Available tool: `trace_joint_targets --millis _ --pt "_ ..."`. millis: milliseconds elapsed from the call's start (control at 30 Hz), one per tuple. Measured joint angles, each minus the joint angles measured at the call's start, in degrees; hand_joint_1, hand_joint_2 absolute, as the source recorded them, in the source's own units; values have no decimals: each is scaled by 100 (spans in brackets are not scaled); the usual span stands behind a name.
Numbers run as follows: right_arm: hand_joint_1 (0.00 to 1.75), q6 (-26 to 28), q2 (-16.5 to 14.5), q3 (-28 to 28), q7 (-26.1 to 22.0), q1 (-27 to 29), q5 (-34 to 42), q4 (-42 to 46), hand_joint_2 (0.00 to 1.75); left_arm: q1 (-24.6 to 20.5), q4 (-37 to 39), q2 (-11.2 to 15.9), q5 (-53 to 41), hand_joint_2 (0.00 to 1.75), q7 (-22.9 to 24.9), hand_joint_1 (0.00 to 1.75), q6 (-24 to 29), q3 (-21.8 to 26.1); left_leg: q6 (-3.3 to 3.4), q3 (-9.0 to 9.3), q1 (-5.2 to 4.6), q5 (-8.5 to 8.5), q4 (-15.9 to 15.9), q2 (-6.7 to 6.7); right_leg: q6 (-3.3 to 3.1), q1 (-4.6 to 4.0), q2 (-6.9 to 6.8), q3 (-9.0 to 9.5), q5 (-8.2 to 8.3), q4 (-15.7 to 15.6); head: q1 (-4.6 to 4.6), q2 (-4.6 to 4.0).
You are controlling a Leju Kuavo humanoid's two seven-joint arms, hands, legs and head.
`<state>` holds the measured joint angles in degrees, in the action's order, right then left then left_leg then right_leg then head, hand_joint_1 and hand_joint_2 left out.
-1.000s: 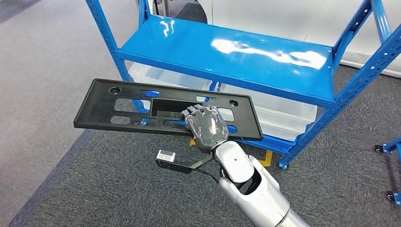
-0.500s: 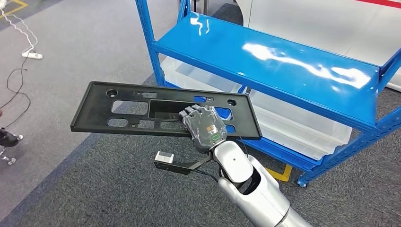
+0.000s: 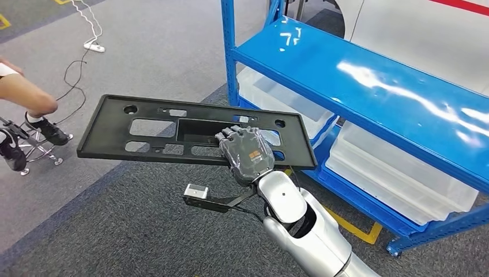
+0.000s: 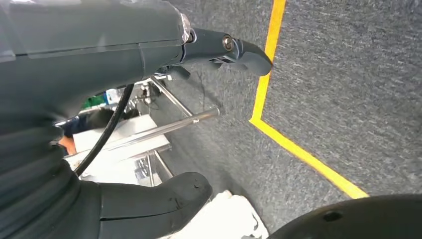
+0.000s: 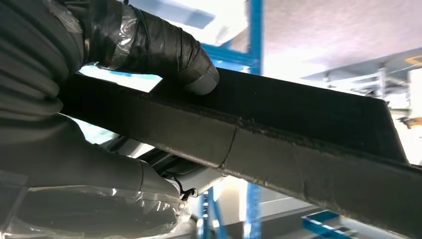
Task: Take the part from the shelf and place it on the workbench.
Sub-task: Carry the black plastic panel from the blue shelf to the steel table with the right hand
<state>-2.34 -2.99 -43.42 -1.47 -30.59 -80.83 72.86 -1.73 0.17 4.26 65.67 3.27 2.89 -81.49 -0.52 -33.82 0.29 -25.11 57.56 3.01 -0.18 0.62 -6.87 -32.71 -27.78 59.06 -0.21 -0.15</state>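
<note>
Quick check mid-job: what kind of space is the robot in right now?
Probably a workshop or factory test floor: blue steel shelving with clear storage bins underneath, yellow floor marking tape on grey carpet, and the right hand carrying a black plastic part.

You are looking down at grey carpet (image 3: pixel 115 231) with yellow floor tape (image 3: pixel 357 228). To your right stands a glossy blue metal shelf (image 3: pixel 403 109), ceiling light glaring on it, with clear plastic bins (image 3: pixel 398 173) beneath. A white cable (image 3: pixel 86 26) trails across the paler floor at upper left.

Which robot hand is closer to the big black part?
Right. The right hand grips the black part at its near edge. The left hand hangs over the floor, away from it.
</note>
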Motion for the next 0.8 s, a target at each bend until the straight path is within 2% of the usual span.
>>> trace_joint_targets --millis 33,100,167,200,233,267,300,333,367,400,433,467,500,533,567,600,667,700,733,767,800 --pt "175 -16 -7 -2 -1 -12 9 12 175 3 0 -2 4 175 -4 0 7 -1 34 6 8 17 -19 -70 34 9 17 12 -32 20 1 0" --pt "175 -37 -10 -6 -1 -50 31 37 175 -3 0 -6 12 175 -14 0 17 -3 110 29 30 54 -65 -196 75 27 267 -81 -237 293 4 0" --pt "175 -52 7 -11 -4 -63 50 42 175 -18 0 -9 16 175 -21 0 20 -4 161 31 34 67 -73 -322 69 27 575 -409 -596 988 8 0" --pt "175 -60 21 -15 -5 -54 56 40 175 -21 0 -9 19 175 -22 0 21 -4 175 25 29 67 -66 -398 63 21 639 -592 -726 1345 8 0" --pt "175 -66 37 -20 -6 -43 61 38 175 -21 0 -8 24 175 -22 0 21 -4 181 21 23 65 -56 -484 57 15 669 -714 -758 1563 8 0" --pt "175 -68 50 -25 -7 -38 66 36 175 -18 0 -8 29 175 -23 0 22 -4 183 18 19 60 -40 -571 49 13 683 -740 -674 1572 8 0" --pt "175 -68 58 -28 -7 -41 71 36 175 -15 0 -7 34 175 -23 0 22 -4 179 16 17 53 -17 -659 35 14 706 -657 -488 1357 8 0" --pt "175 -68 63 -31 -9 -49 77 37 175 -13 0 -7 39 175 -23 0 22 -4 169 14 18 40 12 -743 17 16 772 -499 -254 991 8 0" --pt "175 -68 68 -33 -11 -57 85 37 175 -14 0 -11 44 175 -26 0 22 -4 151 1 14 22 48 -818 -1 22 901 -340 -92 633 7 0" --pt "175 -67 74 -35 -16 -64 95 41 175 -18 0 -14 50 175 -31 0 23 -4 129 -22 13 9 81 -887 -13 28 1003 -219 13 356 7 0" --pt "175 -67 82 -38 -23 -66 105 46 175 -18 0 -16 58 175 -35 0 26 -4 101 -49 20 3 104 -947 -22 26 1079 -158 44 207 7 0" --pt "175 -66 88 -42 -28 -66 115 52 175 -11 0 -17 64 175 -41 0 30 -4 67 -76 32 5 113 -1002 -29 20 1098 -146 22 173 7 0" --pt "175 -66 90 -45 -33 -66 124 64 175 0 0 -16 70 175 -45 0 34 -4 33 -97 49 13 108 -1059 -42 13 1038 -144 32 159 7 0" --pt "175 -66 89 -47 -33 -69 132 74 175 15 1 -14 74 175 -47 0 39 -4 1 -112 62 8 116 -1053 -67 15 978 -131 43 137 7 0" --pt "175 -66 86 -48 -33 -76 138 88 175 23 1 -15 75 175 -50 0 40 -5 -31 -143 58 -31 177 -947 -98 24 912 -109 53 106 2 0" --pt "175 -66 85 -49 -33 -83 143 103 175 21 2 -15 77 175 -51 0 41 -5 -62 -220 51 -128 337 -784 -129 34 836 -86 63 73 -3 0" --pt "175 -66 87 -49 -34 -88 150 122 175 0 2 -17 82 175 -56 0 41 -6 -121 -530 50 -455 980 -434 -176 32 674 -55 57 40 -13 0" --pt "175 -68 89 -49 -36 -86 154 126 175 -9 2 -17 89 175 -58 0 41 -5 -145 -719 64 -607 1347 -366 -187 25 588 -51 48 41 -12 0" --pt "175 -69 91 -50 -40 -83 159 126 175 -14 2 -17 100 175 -60 0 40 -5 -163 -854 77 -677 1602 -339 -190 21 505 -48 37 43 -12 0" --pt "175 -71 92 -51 -45 -84 164 126 175 -12 2 -17 110 175 -63 0 40 -5 -174 -888 86 -640 1657 -325 -187 19 424 -43 25 44 -12 0" --pt "175 -72 91 -52 -49 -88 170 127 175 -7 2 -17 118 175 -63 0 39 -5 -176 -809 92 -509 1499 -307 -178 18 350 -32 13 45 -12 0"
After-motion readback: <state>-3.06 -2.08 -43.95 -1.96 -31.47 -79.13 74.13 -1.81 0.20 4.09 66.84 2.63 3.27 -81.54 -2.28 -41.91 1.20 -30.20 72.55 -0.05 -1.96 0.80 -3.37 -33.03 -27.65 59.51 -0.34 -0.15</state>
